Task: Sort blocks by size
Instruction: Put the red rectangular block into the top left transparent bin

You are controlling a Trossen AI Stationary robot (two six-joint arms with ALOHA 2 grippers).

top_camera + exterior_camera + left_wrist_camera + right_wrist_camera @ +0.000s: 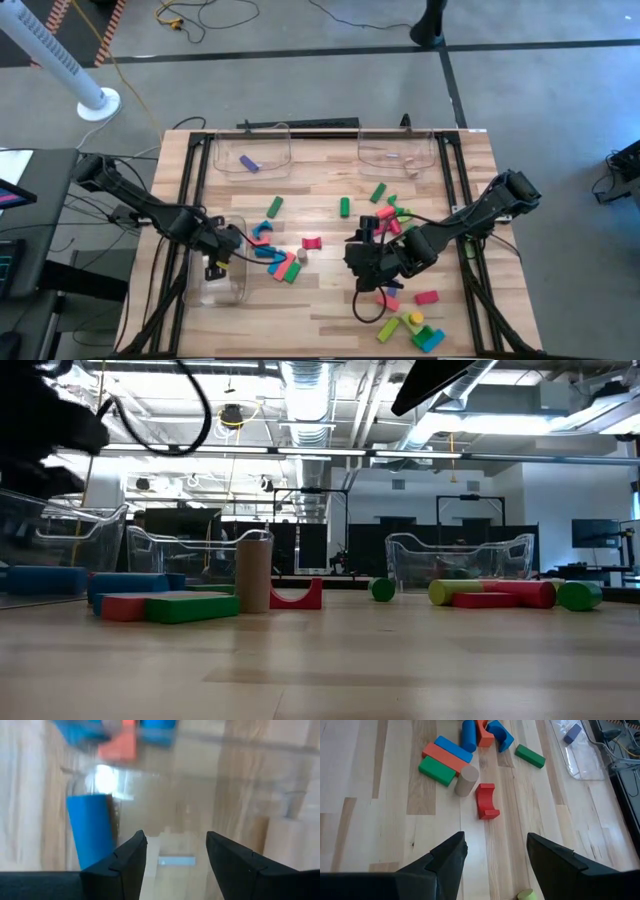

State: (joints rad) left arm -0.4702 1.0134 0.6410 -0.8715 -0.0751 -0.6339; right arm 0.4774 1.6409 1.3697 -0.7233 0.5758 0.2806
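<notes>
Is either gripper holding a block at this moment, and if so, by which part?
Neither holds anything. The left gripper is open over the clear bin at the table's left edge, fingers empty. The right gripper is open above bare table near the red arch.

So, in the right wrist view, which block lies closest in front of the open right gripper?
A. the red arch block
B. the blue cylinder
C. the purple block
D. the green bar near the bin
A: the red arch block lies alone on the wood just ahead of the right gripper, while the other blocks sit farther off.
</notes>
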